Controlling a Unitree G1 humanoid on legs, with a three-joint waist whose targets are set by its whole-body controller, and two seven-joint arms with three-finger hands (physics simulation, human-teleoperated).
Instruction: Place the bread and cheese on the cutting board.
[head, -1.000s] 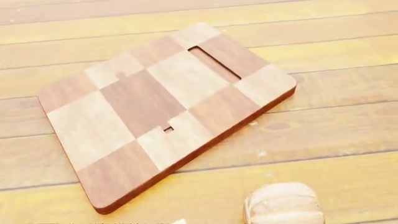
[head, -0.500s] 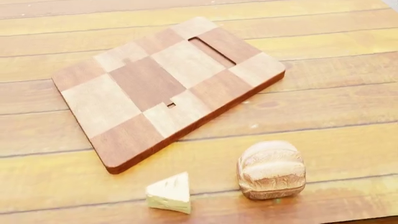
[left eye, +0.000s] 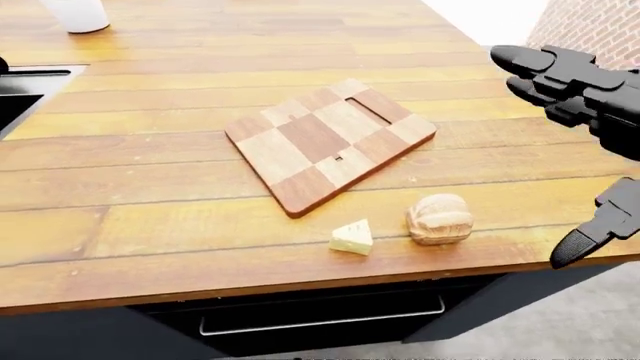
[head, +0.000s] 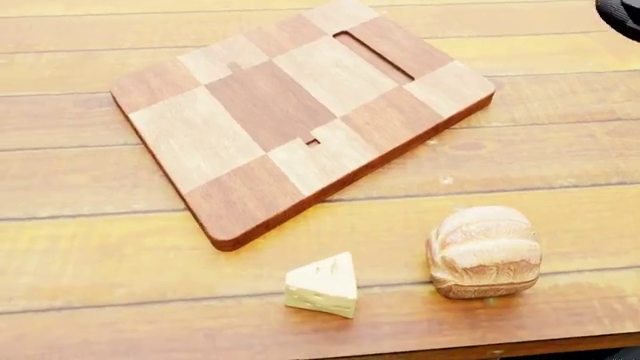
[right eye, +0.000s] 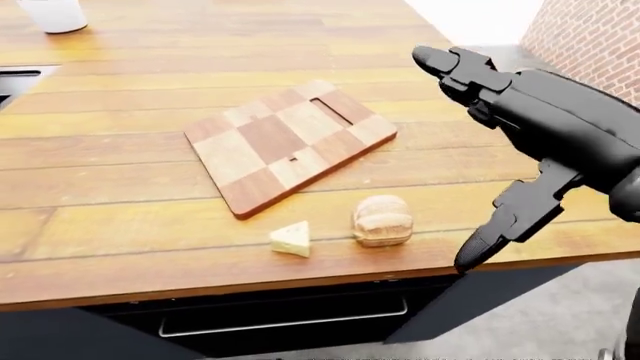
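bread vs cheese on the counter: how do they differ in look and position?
The bread is a rounded, brown, ridged loaf; the cheese is a pale yellow wedge with flat faces. The bread looks bulkier than the cheese. In the head view the bread sits right of the cheese, apart from it. Both rest on the wooden counter below the cutting board, neither on it, neither held.

Wooden counter (right eye: 120, 161) filling the scene, dark cabinet front with a metal handle (right eye: 285, 319) below its near edge. Checkered cutting board (right eye: 290, 142) lying flat at the middle, turned at an angle, slot toward its far right end. Cheese (right eye: 292, 238) wedge just near of the board's near corner, bread (right eye: 383, 221) loaf just right of it, apart from both. Right hand (right eye: 500, 150) black, raised at the right above the counter, fingers spread, holding nothing. White cup (right eye: 55, 15) far left. Brick wall (right eye: 590, 37) far right.
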